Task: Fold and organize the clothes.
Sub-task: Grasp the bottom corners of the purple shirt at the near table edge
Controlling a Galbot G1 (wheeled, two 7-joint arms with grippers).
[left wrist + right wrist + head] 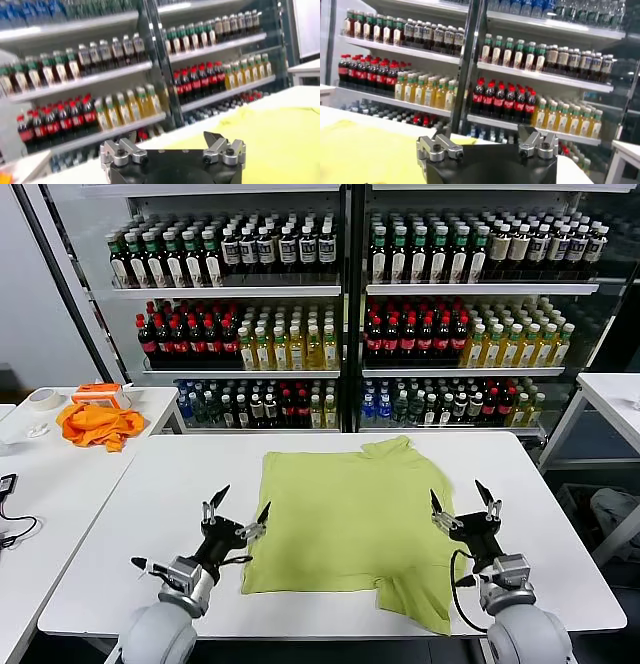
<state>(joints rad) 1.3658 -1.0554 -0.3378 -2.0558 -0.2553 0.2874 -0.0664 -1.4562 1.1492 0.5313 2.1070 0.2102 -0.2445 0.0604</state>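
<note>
While the shelving behind fills every tier with upright bottles, dark, red-capped, yellow and blue, the white table in front carries the lime T-shirt, lying flat at its middle with its sleeves spread out and its collar toward the right. The left gripper hovers just off the shirt's left edge and the right gripper over its right edge, both with fingers spread wide and gripping nothing. An orange cloth lies bunched on a side table well to the left.
</note>
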